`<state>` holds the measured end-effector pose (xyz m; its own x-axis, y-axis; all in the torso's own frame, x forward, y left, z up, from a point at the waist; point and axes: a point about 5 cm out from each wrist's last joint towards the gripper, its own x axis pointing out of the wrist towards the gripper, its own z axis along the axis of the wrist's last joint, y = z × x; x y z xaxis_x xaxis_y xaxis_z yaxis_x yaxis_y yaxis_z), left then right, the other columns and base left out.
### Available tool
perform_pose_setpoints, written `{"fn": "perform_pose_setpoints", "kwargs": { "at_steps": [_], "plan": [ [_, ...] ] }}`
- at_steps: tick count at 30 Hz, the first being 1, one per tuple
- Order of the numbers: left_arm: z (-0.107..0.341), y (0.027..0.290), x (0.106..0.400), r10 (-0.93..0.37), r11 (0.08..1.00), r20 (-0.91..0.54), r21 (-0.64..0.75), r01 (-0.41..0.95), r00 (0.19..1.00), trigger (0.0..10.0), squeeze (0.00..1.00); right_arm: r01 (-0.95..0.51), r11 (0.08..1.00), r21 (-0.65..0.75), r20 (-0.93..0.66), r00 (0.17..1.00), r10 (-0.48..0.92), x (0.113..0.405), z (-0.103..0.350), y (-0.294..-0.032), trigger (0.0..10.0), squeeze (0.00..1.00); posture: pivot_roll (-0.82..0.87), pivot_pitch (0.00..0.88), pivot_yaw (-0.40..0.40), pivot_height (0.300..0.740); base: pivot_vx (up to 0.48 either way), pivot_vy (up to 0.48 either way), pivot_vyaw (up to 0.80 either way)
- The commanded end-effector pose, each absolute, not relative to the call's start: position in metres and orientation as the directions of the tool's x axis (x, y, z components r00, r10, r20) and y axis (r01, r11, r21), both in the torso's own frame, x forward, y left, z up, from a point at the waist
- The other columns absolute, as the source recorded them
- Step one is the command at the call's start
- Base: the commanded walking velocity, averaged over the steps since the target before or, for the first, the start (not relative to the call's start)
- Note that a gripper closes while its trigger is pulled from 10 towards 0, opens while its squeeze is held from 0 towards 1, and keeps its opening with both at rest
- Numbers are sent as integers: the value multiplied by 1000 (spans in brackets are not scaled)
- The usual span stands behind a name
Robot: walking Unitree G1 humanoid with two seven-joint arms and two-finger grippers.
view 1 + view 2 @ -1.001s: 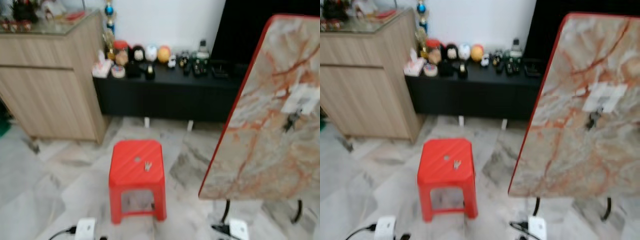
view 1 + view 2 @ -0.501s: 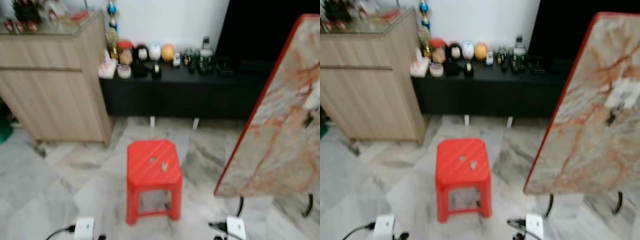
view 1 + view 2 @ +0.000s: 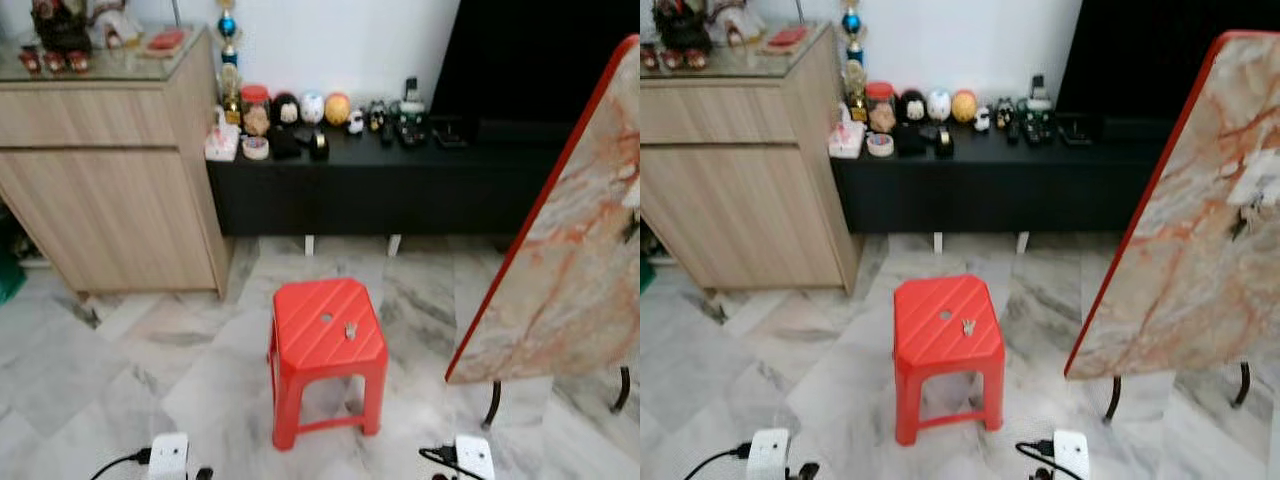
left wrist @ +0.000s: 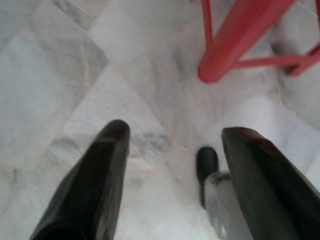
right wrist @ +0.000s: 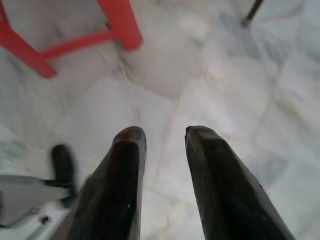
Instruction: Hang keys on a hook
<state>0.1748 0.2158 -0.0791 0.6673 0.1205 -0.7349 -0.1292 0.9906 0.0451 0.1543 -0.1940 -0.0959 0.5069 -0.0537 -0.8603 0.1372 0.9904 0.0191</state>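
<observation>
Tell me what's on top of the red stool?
A small bunch of keys lies on the red stool's seat, beside a little round hole. Nothing covers them.
</observation>
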Motion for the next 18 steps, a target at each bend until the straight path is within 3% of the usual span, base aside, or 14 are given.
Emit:
{"fn": "perform_pose_setpoints", "kwargs": {
  "at_steps": [1,7,18],
  "plan": [
    [-80,222,171,139,988,-743,57,-145,655,10000,0,132,991,29,-853,519,-44,160,-94,-190,10000,0,80,0,-42,740,0,326,0],
    [-79,221,172,139,988,-740,56,-146,658,10000,0,132,991,29,-853,520,-44,160,-94,-190,10000,0,79,0,-41,740,0,312,0],
    [-78,222,173,135,988,-728,44,-151,672,10000,0,128,991,30,-853,520,-41,160,-94,-190,10000,0,81,0,-43,740,0,0,0]
  ]
}}
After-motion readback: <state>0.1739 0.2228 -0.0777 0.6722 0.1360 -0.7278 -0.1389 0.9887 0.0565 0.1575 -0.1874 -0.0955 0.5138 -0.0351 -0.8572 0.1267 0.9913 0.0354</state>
